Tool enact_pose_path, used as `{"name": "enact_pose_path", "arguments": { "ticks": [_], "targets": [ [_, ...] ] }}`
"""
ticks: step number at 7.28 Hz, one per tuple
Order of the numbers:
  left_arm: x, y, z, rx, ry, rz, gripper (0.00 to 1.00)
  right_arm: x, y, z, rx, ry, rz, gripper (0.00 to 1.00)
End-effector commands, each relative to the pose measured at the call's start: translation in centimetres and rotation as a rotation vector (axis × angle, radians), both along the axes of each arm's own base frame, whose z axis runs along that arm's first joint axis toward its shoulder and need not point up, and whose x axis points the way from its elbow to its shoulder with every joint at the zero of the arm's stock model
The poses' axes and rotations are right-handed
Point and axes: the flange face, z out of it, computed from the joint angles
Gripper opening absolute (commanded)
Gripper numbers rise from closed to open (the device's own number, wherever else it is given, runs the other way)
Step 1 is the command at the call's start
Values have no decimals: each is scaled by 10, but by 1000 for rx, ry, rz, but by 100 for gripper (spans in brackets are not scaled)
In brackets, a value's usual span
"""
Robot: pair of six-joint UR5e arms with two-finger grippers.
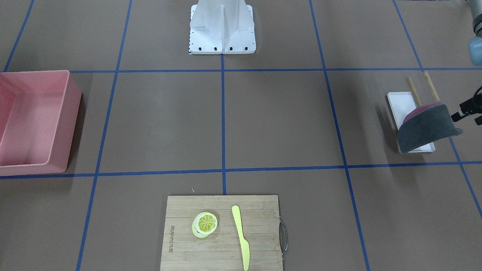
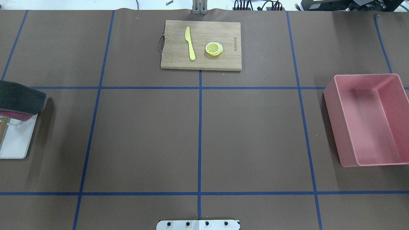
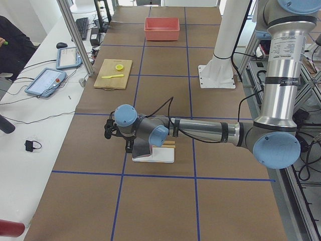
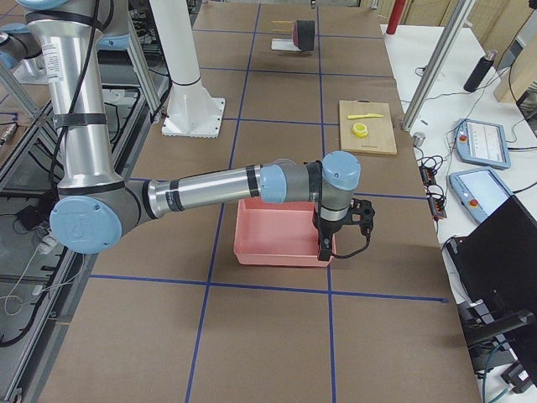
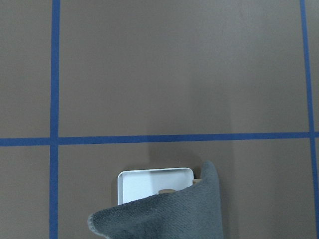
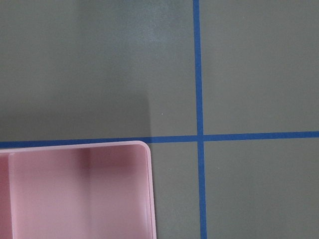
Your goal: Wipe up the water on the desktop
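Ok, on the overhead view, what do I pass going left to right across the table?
grey cloth → yellow knife → lemon slices → pink bin

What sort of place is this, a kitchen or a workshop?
Probably a robotics lab: a left arm and right arm reach over a tape-gridded desktop, with control tablets on the side bench.

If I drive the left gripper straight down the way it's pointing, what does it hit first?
Likely the grey cloth draped over the white tray under the left gripper. Exact height is unclear.
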Motion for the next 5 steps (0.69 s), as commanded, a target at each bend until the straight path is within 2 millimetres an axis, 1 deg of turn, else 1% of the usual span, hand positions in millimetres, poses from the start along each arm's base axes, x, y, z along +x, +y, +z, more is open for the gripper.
{"name": "enact_pose_path", "arguments": {
  "ticks": [1, 2, 3, 4, 5],
  "targets": [
    [9, 2, 16, 14, 8, 14, 97, -2, -2, -5, 10, -11, -2, 100],
    [10, -2, 9, 26, 11, 13, 93, -2, -3, -8, 16, -17, -2, 100],
    [10, -1, 8, 29, 12, 14, 76, -3, -4, -10, 15, -33, -3, 100],
    [10, -2, 6, 31, 16, 16, 66, -3, -4, -11, 15, -34, -3, 100],
    [11, -1, 6, 29, 25, 20, 61, -3, -4, -9, 12, -32, -3, 100]
  ]
}}
